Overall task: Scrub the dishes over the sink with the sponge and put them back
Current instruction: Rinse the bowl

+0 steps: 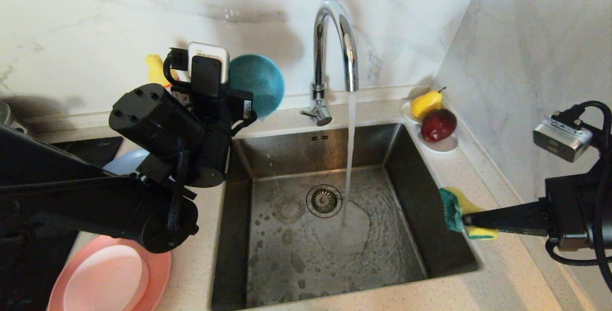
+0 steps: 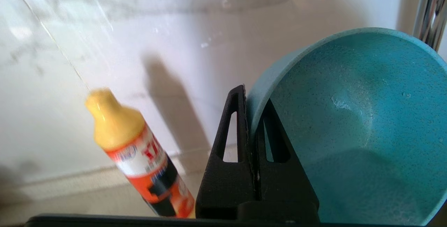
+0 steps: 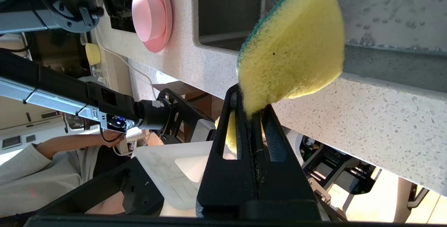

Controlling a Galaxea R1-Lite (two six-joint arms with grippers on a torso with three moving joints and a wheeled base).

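from the head view we see our left gripper (image 1: 233, 92) up at the back left corner of the sink (image 1: 411, 167), pinching the rim of the teal bowl (image 1: 258, 83) beside the running tap (image 1: 334, 38), with the open basin just to its right. at the left wrist, the fingers (image 2: 237, 125) are pressed together on the bowl's edge, a yellow-capped bottle (image 2: 139, 157) near the other side. at the right wrist, our right gripper (image 3: 252, 108) is clamped on the sponge (image 3: 293, 49), which overhangs the sink's right edge.
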